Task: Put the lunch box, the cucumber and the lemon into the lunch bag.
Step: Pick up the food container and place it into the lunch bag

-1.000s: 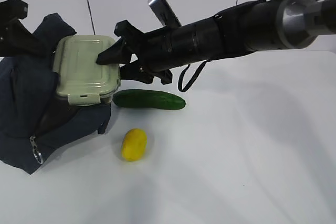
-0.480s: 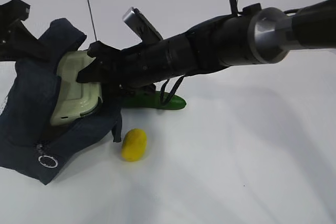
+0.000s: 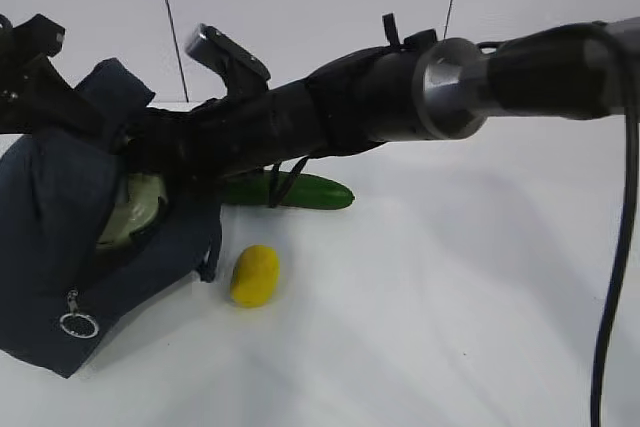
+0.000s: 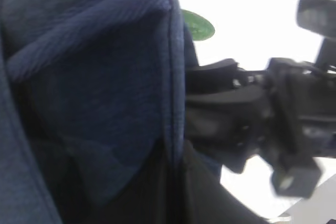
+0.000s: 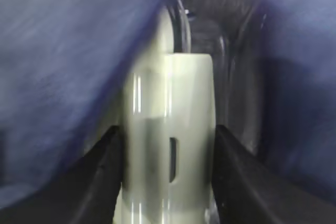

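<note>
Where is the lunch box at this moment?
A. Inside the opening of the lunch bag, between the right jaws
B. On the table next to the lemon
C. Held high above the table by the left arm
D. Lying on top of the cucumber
A: the right wrist view shows the lunch box between the dark jaws with blue fabric of the lunch bag all around it.

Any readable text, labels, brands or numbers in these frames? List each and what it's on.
None readable.
Lunch bag: plain navy fabric, no logo or print in view.
Lunch box: lid is plain, only a clip slot shows.
Right arm: no marking legible.
Cucumber, lemon: no stickers.
</note>
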